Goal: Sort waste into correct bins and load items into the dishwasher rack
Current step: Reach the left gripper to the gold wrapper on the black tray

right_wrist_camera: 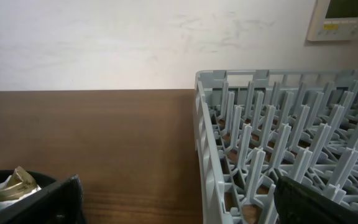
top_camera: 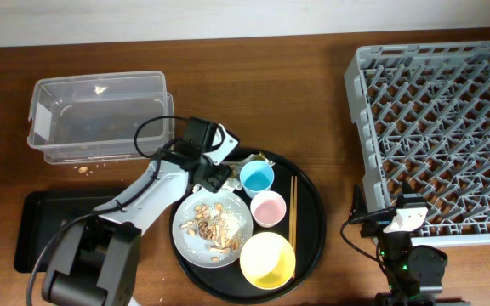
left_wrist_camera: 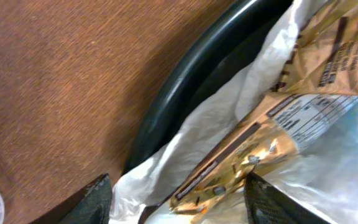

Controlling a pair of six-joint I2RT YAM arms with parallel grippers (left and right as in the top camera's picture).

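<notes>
Gold-and-white crumpled snack wrapper (left_wrist_camera: 253,137): lies on the rim of the round black tray (left_wrist_camera: 185,87), between the parted fingers of my left claw (left_wrist_camera: 179,200); whether they pinch it, I cannot tell. My right claw (right_wrist_camera: 179,205): wide, holding nothing, beside the dishwasher rack (right_wrist_camera: 278,124).

Clear lane: bare wood at top centre between clear tub (top_camera: 100,115) and rack (top_camera: 356,127), continuing down the gap between round black tray (top_camera: 317,221) and the rack's left wall. The round tray is packed: plate (top_camera: 190,246), blue cup (top_camera: 256,177), pink cup (top_camera: 268,208), bowl (top_camera: 267,260), chopsticks (top_camera: 293,208). Left arm (top_camera: 143,200) blocks lower left, over shallow black tray (top_camera: 37,229).
</notes>
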